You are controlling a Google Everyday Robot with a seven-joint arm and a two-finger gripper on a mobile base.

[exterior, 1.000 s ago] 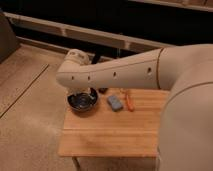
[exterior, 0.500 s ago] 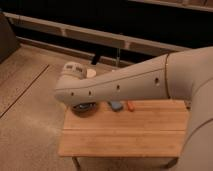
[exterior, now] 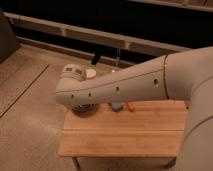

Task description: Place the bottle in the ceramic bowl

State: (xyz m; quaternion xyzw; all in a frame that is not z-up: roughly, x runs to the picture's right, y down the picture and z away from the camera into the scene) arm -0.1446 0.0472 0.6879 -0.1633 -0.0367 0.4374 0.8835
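Camera view: arm (exterior: pixel 117 87) bends over the worktop's (exterior: pixel 125 135) far-left corner. The tool is hidden beneath it; its state cannot be told. Bottle unseen, probably under there too. A sliver of the ceramic bowl (exterior: pixel 82 108) shows directly below, so likely a straight drop.

The long robot arm (exterior: pixel 120 85) has a pale grey-white shell with a row of small dark dots. The slatted wooden table (exterior: pixel 125 137) is light honey-brown with fine plank lines. The round glossy ceramic bowl (exterior: pixel 82 108) is blue-black. The oblong pad (exterior: pixel 116 106) is blue. The gripper is hidden beneath the arm's far end, so its colour cannot be told.
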